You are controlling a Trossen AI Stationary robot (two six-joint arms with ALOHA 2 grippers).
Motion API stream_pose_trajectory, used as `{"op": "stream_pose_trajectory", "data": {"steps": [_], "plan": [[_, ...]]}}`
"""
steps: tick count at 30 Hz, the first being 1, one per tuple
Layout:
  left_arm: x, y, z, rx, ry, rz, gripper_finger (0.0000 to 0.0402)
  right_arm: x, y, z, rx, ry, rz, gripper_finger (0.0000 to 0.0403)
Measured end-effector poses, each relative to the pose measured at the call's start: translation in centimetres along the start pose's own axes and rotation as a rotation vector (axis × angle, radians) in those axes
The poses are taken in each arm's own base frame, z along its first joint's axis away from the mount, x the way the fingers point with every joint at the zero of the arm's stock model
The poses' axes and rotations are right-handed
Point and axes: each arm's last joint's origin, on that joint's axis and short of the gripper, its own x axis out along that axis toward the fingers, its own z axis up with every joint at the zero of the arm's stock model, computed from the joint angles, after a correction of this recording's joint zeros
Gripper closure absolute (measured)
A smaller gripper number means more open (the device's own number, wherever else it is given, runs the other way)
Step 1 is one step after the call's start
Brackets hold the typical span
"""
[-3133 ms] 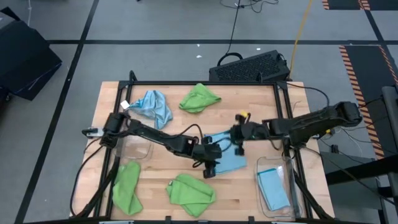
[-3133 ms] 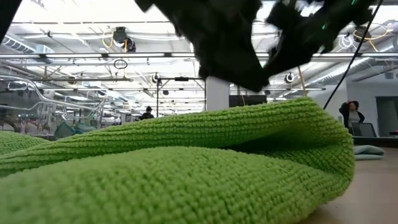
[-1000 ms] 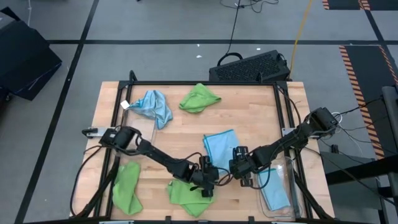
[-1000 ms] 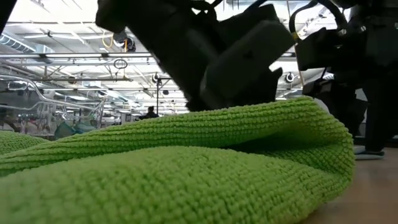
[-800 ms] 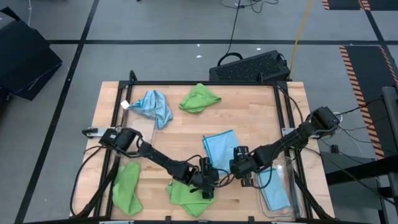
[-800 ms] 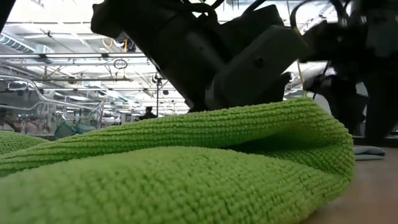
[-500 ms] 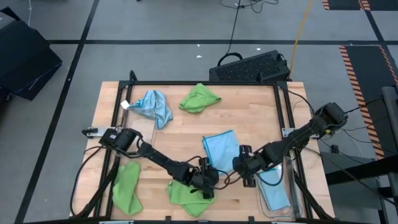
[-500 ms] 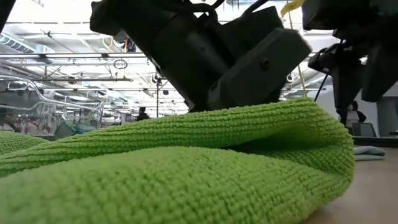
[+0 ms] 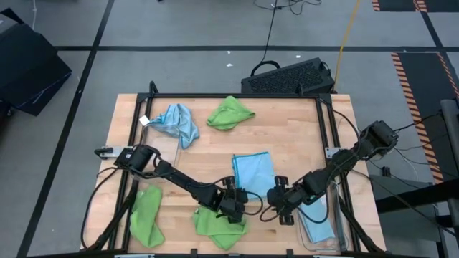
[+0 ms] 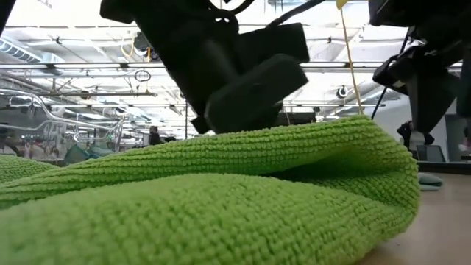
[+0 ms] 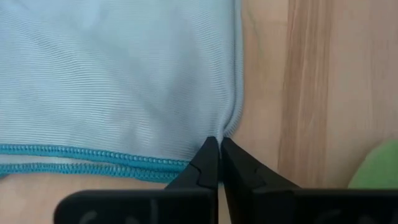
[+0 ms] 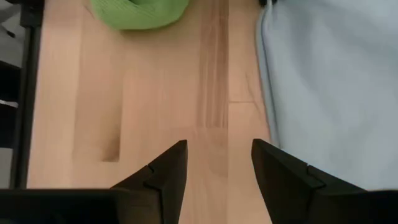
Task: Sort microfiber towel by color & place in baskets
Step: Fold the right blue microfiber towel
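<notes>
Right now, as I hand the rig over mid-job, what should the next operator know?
Left pincer: shut on a corner of the flat blue towel at table centre.
Right pincer: open, empty, over bare wood beside that towel.
Done: one folded blue towel lies in the right basket.
Left: the flat one, the crumpled blue towel back left, and the green towels: back centre, front centre, front left. Cannot tell whether the front-left one is already in a basket.

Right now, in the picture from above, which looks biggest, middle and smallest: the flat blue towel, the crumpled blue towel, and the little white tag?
1. flat blue towel
2. crumpled blue towel, slightly smaller
3. white tag, smallest
</notes>
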Motion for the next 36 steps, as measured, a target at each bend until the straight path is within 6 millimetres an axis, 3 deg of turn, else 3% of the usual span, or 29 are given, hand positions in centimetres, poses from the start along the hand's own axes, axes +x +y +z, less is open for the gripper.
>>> {"op": "stream_pose_trajectory", "data": {"steps": [8,15,26,32,36], "plan": [[-1.5,0.7,0.5,0.033,0.011,-0.002,0.0397,0.1,-0.7,-0.1,-0.157,-0.015,-0.126,0.0232],[-1.4,1.2,0.8,0.005,0.008,0.003,0.0387,2.4,-2.2,-0.9,-0.173,0.001,-0.110,0.0235],[-1.5,1.3,0.9,0.006,-0.001,0.004,0.0386,6.5,-2.6,-2.0,-0.158,0.045,-0.179,0.0325],[-1.5,1.2,0.9,0.005,0.001,-0.006,0.0389,5.6,-2.5,-1.5,-0.074,-0.016,-0.193,0.0375],[-1.6,1.0,0.9,0.008,-0.001,-0.008,0.0394,4.2,-2.3,-1.6,-0.078,-0.018,-0.169,0.0368]]}}
